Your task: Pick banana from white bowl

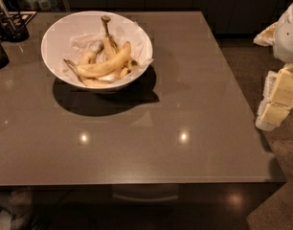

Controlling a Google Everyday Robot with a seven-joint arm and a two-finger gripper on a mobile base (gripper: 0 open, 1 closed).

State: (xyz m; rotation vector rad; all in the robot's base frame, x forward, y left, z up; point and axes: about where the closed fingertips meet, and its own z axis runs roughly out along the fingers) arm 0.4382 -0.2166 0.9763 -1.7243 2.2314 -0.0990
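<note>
While beside the right edge of the brown table [194, 104], held the gripper [276, 107] out over the floor [280, 162], off the table top. Had it spread wide. Saw the white bowl [55, 37] far to the left of the gripper, up on the table. Found the banana [106, 65] inside that bowl, big and bent, lying across the top of the smaller bananas [91, 83], on crumpled white paper [84, 42].

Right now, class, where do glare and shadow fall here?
Camera view: two glare spots on the table near its front; the white bowl throws a dark shadow toward the camera; the banana is evenly lit; the end effector, at the right edge, is bright.
</note>
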